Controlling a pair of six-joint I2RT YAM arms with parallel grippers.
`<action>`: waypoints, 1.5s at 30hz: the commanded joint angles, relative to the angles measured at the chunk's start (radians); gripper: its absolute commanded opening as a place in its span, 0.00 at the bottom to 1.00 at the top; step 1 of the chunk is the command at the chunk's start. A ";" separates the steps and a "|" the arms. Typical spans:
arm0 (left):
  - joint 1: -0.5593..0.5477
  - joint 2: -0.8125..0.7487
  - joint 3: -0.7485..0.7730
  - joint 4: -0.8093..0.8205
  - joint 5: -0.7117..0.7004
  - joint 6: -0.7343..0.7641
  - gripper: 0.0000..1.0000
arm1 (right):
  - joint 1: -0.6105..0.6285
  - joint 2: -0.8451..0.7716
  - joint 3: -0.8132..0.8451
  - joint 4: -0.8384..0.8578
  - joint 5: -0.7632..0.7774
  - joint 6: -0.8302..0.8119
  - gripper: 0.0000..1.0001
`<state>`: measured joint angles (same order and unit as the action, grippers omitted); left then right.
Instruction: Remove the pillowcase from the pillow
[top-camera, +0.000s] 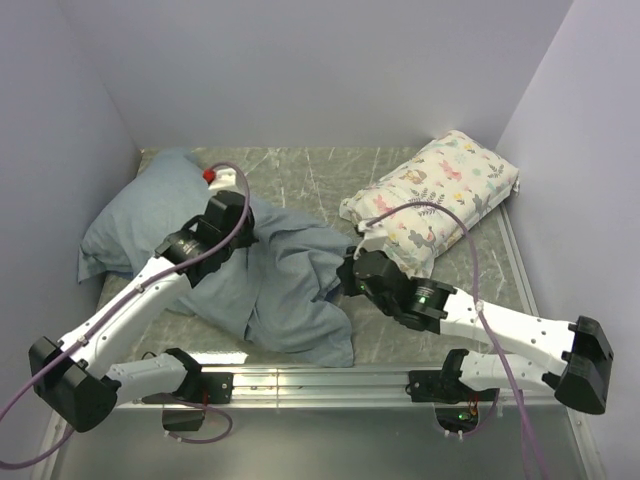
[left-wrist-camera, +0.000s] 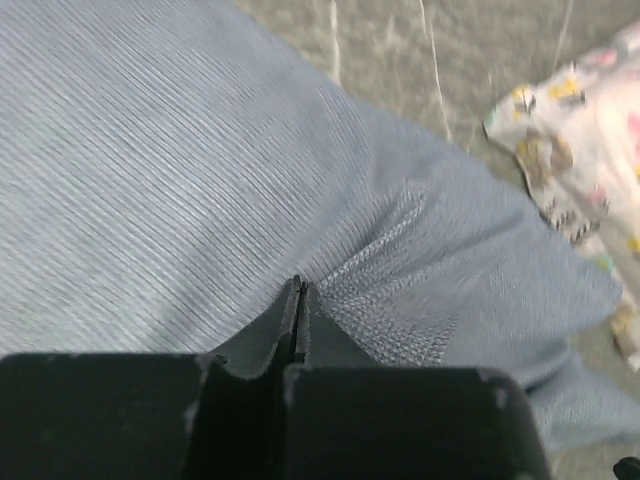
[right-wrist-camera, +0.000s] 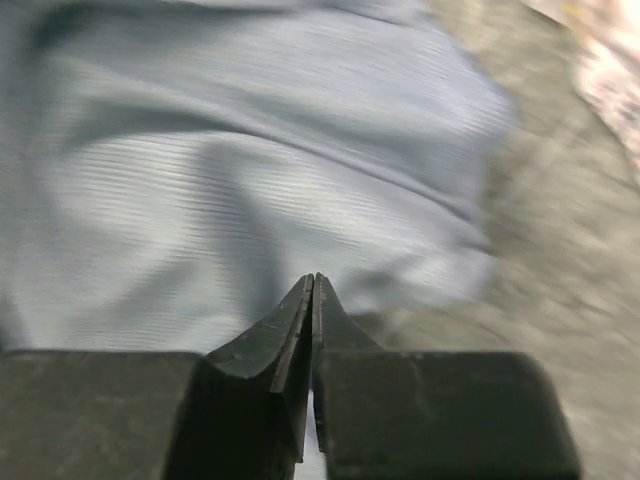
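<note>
The grey-blue pillowcase (top-camera: 290, 285) lies wrinkled across the left and middle of the table, bulging at the far left (top-camera: 130, 220). The plain white pillow is hidden inside it. My left gripper (top-camera: 248, 232) is over the middle of the cloth, shut, with the pillowcase (left-wrist-camera: 150, 150) puckered at its tips (left-wrist-camera: 298, 285). My right gripper (top-camera: 345, 275) is at the cloth's right edge. It is shut (right-wrist-camera: 313, 278), with nothing between the jaws.
A floral-print pillow (top-camera: 440, 195) lies at the back right, close beyond the right gripper; it also shows in the left wrist view (left-wrist-camera: 590, 130). A small red and white thing (top-camera: 212, 176) sits on top of my left gripper. Walls enclose three sides; a metal rail (top-camera: 330, 380) runs along the front.
</note>
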<state>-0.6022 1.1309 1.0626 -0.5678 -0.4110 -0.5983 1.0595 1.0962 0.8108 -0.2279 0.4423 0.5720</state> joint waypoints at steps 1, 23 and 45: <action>0.073 -0.016 0.079 -0.003 -0.075 0.011 0.01 | -0.064 -0.053 -0.079 -0.031 0.020 0.040 0.04; 0.202 -0.132 0.022 0.046 0.293 0.060 0.84 | 0.057 0.297 0.347 0.035 -0.066 -0.113 0.66; 0.093 -0.074 -0.016 0.043 0.189 0.002 0.00 | 0.086 0.468 0.459 -0.033 0.004 -0.127 0.30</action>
<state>-0.5060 1.0836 1.0054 -0.5400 -0.1555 -0.5808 1.1412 1.5497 1.2179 -0.2413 0.3973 0.4446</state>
